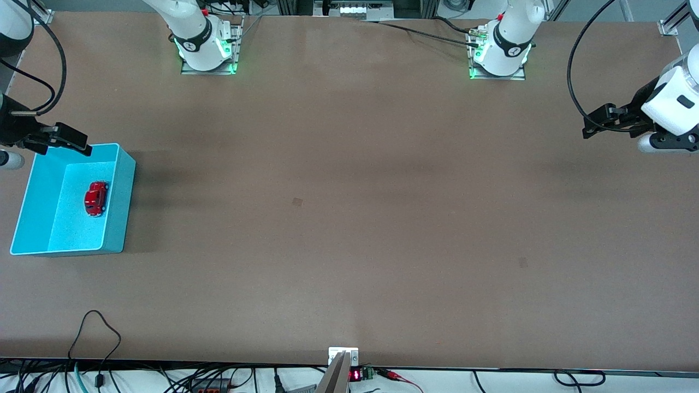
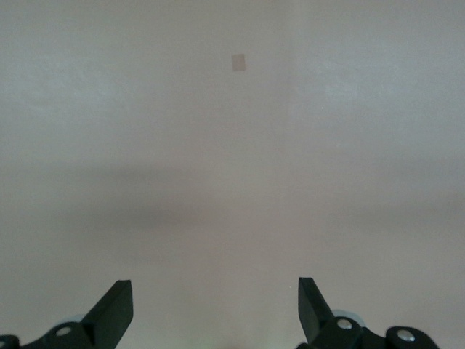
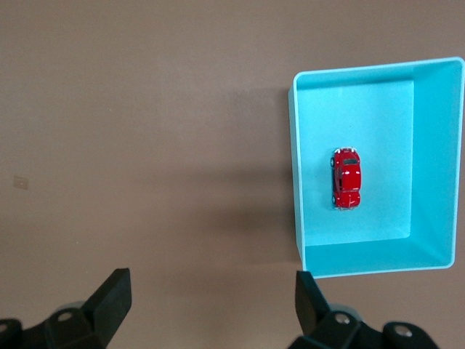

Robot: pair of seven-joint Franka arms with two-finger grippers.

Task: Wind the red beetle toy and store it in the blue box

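Now, right gripper: I read its 2 fingers spread wide with nothing between them; it hangs over bare table just beside the box's corner that lies farthest from the front camera, at the right arm's end of the table.
Left gripper: jaws apart and empty too, waiting over bare table at the left arm's end, well apart from everything.
Blue box: lower than the right gripper and off to its side, upright, open top, resting on the table.
Red beetle toy: inside the box on its floor, below the right gripper and nearer the front camera than it, on its wheels, touching no wall that I can see.
Step in hand: I judge the storing is done, since the toy lies in the box and neither gripper holds it; whether it was wound I cannot tell.
Next move: I would only lift the right arm clear of the box rim and park it, with no further grasp needed.
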